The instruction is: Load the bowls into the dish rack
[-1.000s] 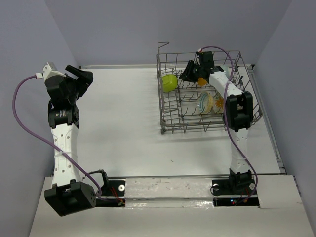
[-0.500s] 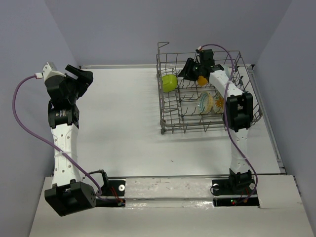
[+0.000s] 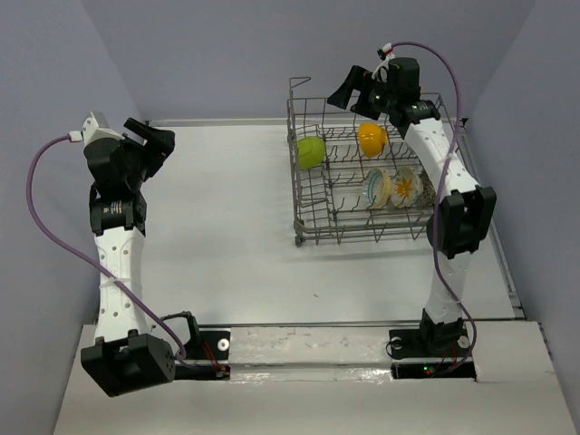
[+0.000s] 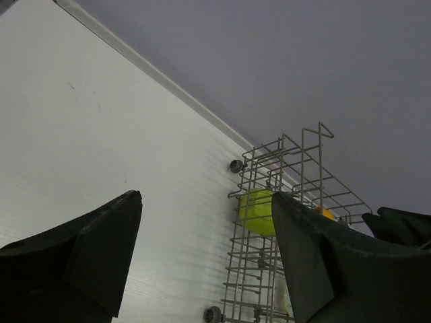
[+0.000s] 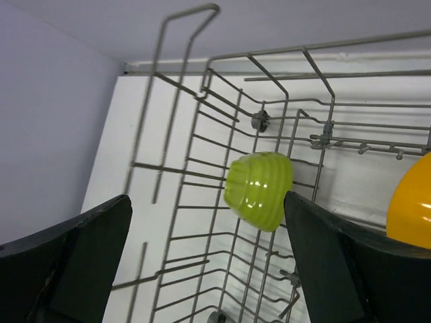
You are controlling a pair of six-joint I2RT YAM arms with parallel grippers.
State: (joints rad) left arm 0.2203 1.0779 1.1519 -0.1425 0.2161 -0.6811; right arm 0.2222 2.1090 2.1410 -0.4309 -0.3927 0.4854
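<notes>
The grey wire dish rack [image 3: 358, 234] stood on the worktop [image 3: 227, 227]. Inside it, a green bowl [image 3: 311, 151], an orange bowl [image 3: 372, 139], a pale bowl [image 3: 376, 188] and a flower bowl [image 3: 407, 186] sat tipped up.

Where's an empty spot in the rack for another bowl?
The near-left part of the dish rack looks bare, in front of the green bowl and left of the teal bowl. Its right side is crowded: orange bowl, teal bowl, flowered bowl.

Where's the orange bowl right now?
In the top view, the orange bowl sits inside the dish rack, toward its far side, just right of the green bowl.
</notes>
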